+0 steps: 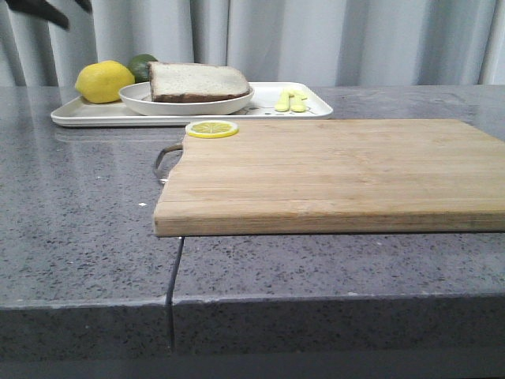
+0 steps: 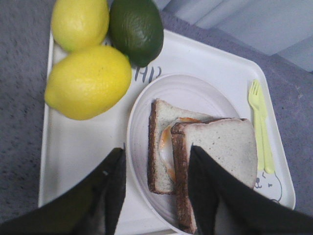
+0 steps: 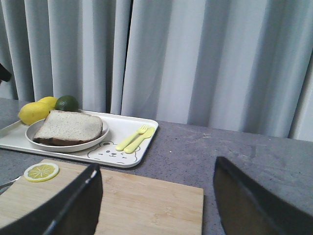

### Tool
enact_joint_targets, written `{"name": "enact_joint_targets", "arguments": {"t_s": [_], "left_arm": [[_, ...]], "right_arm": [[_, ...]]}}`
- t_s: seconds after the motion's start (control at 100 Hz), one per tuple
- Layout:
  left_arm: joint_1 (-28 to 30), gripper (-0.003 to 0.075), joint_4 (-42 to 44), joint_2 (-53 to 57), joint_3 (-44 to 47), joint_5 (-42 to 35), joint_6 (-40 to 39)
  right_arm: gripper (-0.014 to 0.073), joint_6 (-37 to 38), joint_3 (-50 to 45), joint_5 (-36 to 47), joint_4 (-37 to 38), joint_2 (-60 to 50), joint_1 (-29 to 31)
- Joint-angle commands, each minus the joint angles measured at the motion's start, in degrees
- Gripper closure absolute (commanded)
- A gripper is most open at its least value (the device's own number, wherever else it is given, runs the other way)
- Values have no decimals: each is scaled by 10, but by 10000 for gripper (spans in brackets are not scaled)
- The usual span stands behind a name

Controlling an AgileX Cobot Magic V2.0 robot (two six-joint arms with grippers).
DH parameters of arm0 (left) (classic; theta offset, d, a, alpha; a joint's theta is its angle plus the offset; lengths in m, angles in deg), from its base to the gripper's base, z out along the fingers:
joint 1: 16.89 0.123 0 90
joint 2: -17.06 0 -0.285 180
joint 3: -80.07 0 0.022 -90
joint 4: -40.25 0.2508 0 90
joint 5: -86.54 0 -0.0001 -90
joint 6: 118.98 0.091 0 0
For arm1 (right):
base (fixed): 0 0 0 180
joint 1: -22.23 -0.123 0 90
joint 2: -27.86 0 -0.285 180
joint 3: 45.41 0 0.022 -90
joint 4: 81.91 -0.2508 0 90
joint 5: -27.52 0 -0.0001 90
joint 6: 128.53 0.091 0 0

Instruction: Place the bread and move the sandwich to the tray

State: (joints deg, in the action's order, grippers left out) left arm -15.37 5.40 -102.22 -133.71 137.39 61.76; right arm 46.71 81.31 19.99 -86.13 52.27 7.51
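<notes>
The sandwich (image 1: 197, 82) lies on a round white plate (image 1: 138, 99) that stands on the white tray (image 1: 79, 114) at the back left. In the left wrist view the plain bread slice (image 2: 222, 147) lies on top, shifted off the lower slice (image 2: 159, 171), with fried egg (image 2: 166, 147) showing between them. My left gripper (image 2: 156, 151) is open and empty above the plate (image 2: 142, 112) and tray (image 2: 195, 58). My right gripper (image 3: 156, 165) is open and empty above the wooden board (image 3: 146, 205); it sees the sandwich (image 3: 68, 127) and tray (image 3: 146, 122) farther off.
Two lemons (image 2: 88, 81) (image 2: 80, 22) and an avocado (image 2: 137, 29) lie on the tray beside the plate. A yellow fork and spoon (image 2: 259, 122) lie at the tray's other end. A lemon slice (image 1: 211, 129) sits on the large wooden board (image 1: 331, 174). A grey curtain hangs behind.
</notes>
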Motion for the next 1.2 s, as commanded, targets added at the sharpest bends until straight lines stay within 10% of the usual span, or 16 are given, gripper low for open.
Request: {"name": "enact_joint_targets", "arguments": {"t_s": [0.0,0.29,0.84,1.19], "left_arm": [[-3,437,18,80,-14,-16,25],[-24,438,57,256,112,-91,93],[-28,438,59,664,635,-352,147],[-28,438,59,909,831,-375,147]], "right_arm": [[105,2,14,50,3,3,4],[105,2,14,50,3,3,4],[105,2,14,50,3,3,4],[105,2,14,16,3,3,4]]}}
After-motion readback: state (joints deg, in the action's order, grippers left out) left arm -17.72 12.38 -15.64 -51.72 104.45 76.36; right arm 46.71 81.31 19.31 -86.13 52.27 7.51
